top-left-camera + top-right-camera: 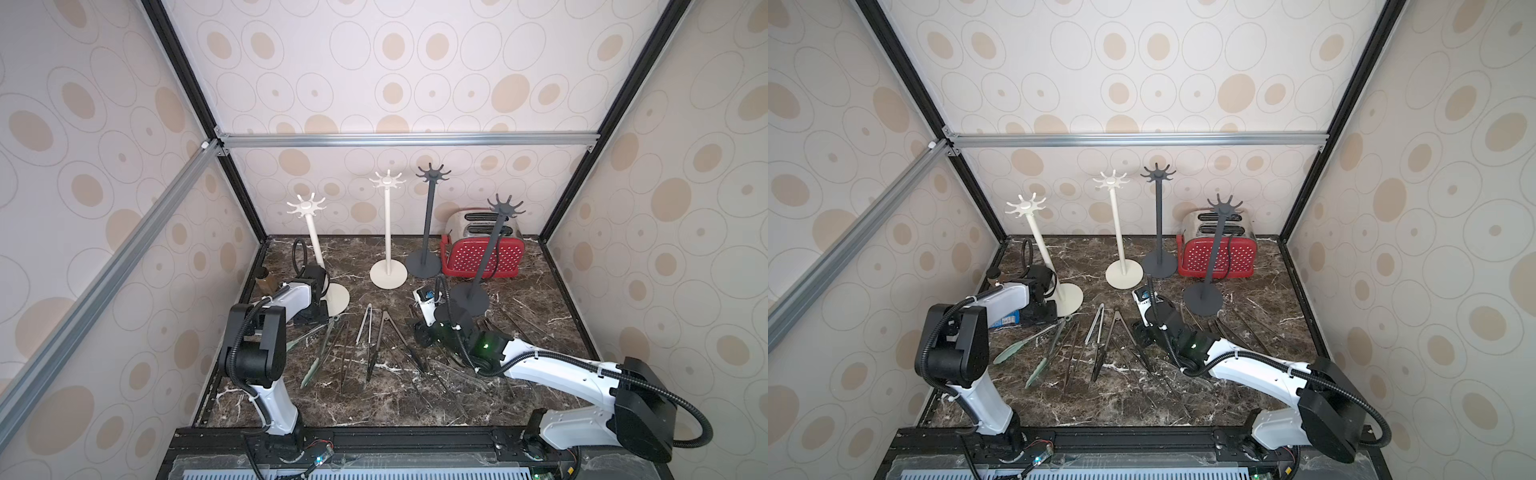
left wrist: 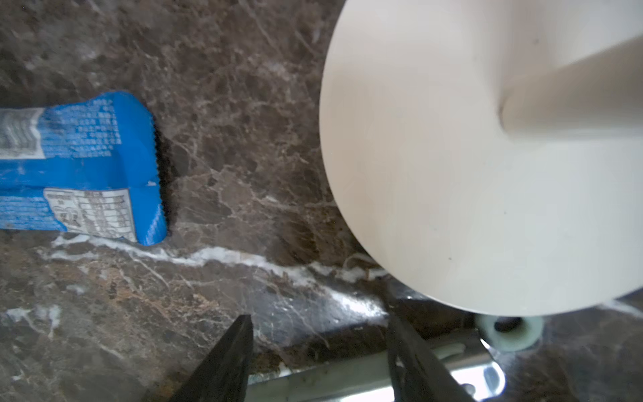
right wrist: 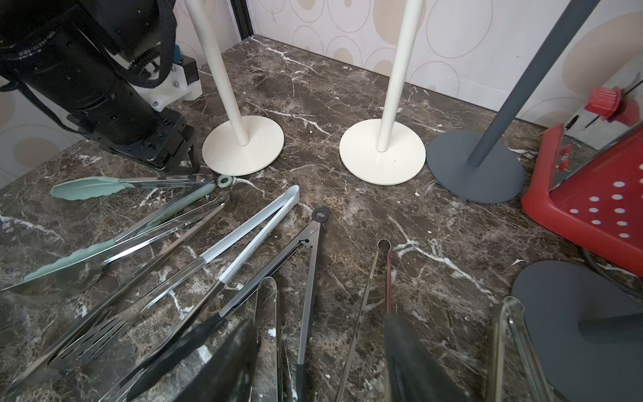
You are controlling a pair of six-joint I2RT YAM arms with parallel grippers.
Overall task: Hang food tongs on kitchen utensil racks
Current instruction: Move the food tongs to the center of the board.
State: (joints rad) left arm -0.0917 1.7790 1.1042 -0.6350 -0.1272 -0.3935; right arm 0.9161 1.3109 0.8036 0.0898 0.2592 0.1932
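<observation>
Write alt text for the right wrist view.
Many steel tongs lie fanned out flat on a dark marble table, some tipped pale green, some black. Beyond them stand two cream racks and a grey rack on round bases, with a red toaster beside it. The left arm reaches down to the green-tipped tongs.

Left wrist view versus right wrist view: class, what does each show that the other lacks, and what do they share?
Only the left wrist view plainly shows the blue packet. Only the right wrist view shows the toaster, a second cream rack, two grey racks, the many other tongs and the right gripper, open. Both show the table, the cream rack base, the green tongs with their ring end beside it, and the left gripper, open over those tongs.
</observation>
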